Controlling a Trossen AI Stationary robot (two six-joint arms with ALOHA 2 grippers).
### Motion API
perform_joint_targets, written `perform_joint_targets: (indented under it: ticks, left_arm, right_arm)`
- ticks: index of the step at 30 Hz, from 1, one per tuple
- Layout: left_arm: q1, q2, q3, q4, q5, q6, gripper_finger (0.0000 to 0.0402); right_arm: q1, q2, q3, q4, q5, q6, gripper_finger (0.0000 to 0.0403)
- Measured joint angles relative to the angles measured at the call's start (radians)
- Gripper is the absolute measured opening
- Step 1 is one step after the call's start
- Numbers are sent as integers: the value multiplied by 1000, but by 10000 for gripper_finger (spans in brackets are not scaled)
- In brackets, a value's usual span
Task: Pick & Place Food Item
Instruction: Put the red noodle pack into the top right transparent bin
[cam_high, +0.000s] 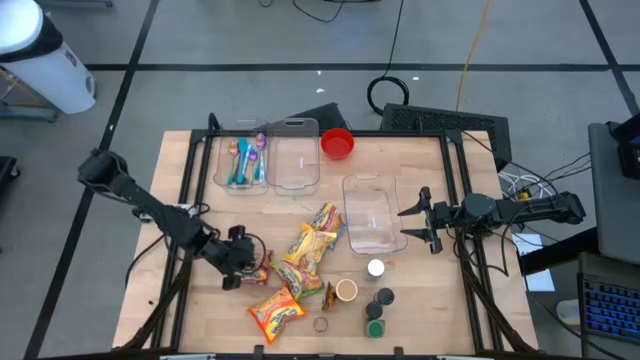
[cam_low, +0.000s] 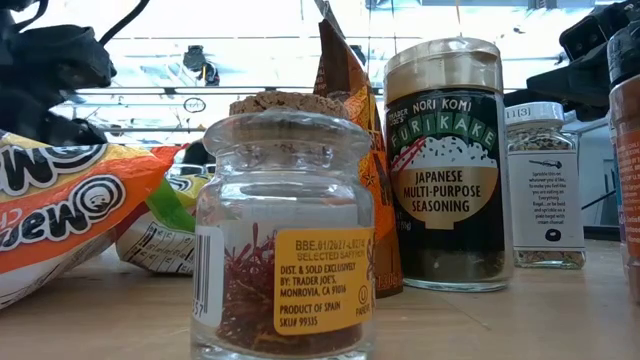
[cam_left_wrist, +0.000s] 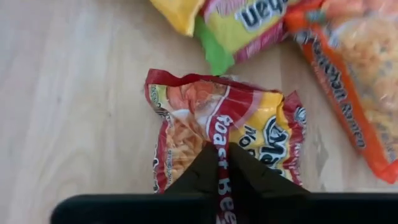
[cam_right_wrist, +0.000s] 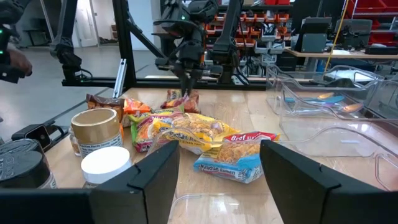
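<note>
A red and yellow roast beef noodle packet (cam_left_wrist: 249, 118) hangs just above the wooden table (cam_high: 200, 200), left of the other packets; it also shows in the high view as the red packet (cam_high: 263, 270). My left gripper (cam_left_wrist: 222, 150) is shut on it, reaching in from the table's left (cam_high: 246, 262). In the right wrist view the left gripper (cam_right_wrist: 186, 84) stands over the red packet (cam_right_wrist: 181, 99). My right gripper (cam_high: 425, 218) waits open at the table's right side, level, beside a clear tub (cam_high: 372, 212). My left gripper pinches a raised crease of the wrapper (cam_left_wrist: 222, 134) near the middle of the roast beef packet between its two fingers. The fingers slant down from the table's left. The packet hangs just above the table, its wrapper puckered around the fingertips (cam_left_wrist: 199, 171).
Yellow noodle packets (cam_high: 312, 245) and an orange one (cam_high: 277, 308) lie right of the held packet. Jars (cam_high: 346, 290) (cam_high: 383, 297) stand near the front edge. At the back are a utensil tub (cam_high: 243, 160), a clear tub (cam_high: 293, 155) and a red bowl (cam_high: 337, 143).
</note>
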Motion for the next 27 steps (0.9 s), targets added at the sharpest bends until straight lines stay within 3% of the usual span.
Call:
perform_joint_targets:
  ticks: [6, 12, 17, 21, 27]
  left_arm:
    - [34, -99, 0, -38, -48, 6, 21]
    - [88, -201, 0, 28, -103, 114, 31]
    - [170, -294, 1, 209, -121, 343, 10]
    - [257, -337, 33, 323, -128, 539, 19]
    - [407, -298, 169, 321, -285, 843, 26]
  right_arm:
    - [0, 0, 0, 0, 0, 0, 218]
    - [0, 0, 0, 0, 0, 0, 217]
    - [0, 0, 0, 0, 0, 0, 216]
    - [0, 0, 0, 0, 0, 0, 219]
    - [0, 0, 0, 0, 0, 0, 216]
